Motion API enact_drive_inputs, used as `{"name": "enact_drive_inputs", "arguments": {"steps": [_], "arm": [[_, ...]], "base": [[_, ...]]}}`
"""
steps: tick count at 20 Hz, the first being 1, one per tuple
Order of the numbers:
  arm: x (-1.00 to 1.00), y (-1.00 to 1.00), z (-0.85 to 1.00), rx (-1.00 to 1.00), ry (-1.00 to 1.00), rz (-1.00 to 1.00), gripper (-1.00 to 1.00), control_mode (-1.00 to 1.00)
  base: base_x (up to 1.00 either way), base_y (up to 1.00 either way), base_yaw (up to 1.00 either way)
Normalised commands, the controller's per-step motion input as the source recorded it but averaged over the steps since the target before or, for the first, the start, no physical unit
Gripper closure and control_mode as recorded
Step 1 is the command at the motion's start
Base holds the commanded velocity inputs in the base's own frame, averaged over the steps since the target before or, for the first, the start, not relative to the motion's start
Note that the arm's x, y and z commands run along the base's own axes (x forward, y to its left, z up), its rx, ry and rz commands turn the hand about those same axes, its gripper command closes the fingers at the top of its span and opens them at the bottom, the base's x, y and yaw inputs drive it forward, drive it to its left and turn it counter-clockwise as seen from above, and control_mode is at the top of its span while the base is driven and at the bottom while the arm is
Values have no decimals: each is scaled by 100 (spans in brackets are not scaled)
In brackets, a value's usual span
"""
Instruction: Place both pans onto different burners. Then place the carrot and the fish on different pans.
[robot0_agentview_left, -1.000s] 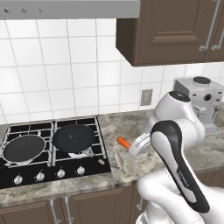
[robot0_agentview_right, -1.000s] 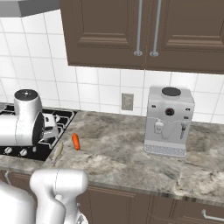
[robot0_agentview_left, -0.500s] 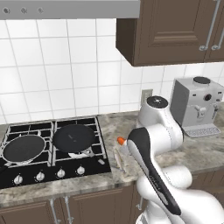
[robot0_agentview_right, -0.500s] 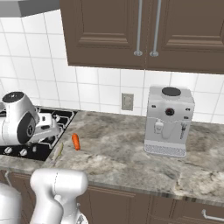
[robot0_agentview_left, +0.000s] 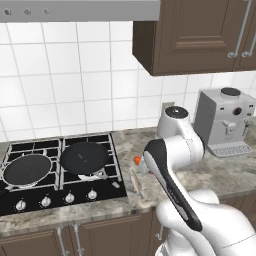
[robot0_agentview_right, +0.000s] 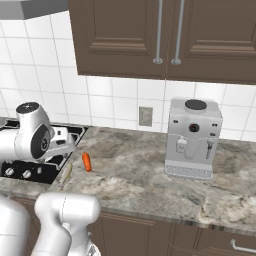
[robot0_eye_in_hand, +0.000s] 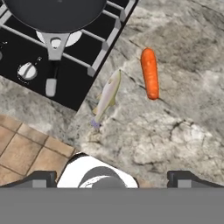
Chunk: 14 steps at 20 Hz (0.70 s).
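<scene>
Status: both pans are seated on burners. The left pan sits on the front-left burner; the right pan sits on the burner next to it, handle pointing toward the knobs. Pan step judged complete; food step not yet done.

Change vs. 1.0 s ago: the arm has swung from the coffee machine side toward the cooktop. In the right base view the wrist has moved right along the cooktop edge and now sits near the carrot. The carrot and fish have not moved.

Item positions:
- The carrot lies on the granite counter, just right of the cooktop and apart from both pans.
- The fish lies between the carrot and the cooktop edge, close beside the carrot, not touching it. Also seen at and.

Gripper: fingertips sit wide apart at the bottom of the hand view, fully spread, nothing between them. It hovers above the counter, looking down on both food items.

Meaning for the task: judged a reposition for the first food pick. Which item is targeted cannot be told; the fish is nearer the view centre. Next move needs descent and alignment across the slim body. Risk: nudging the neighbouring item, since the two lie close.
</scene>
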Motion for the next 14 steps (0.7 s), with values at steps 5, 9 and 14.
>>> {"name": "enact_drive_inputs", "arguments": {"steps": [5,9,14], "arm": [[22,0,-33,2,0,0,-100,-100],[22,0,-21,8,0,0,-100,-100],[16,2,-21,11,0,0,-100,-100]], "base": [[0,0,0],[0,0,0],[0,0,0]]}}
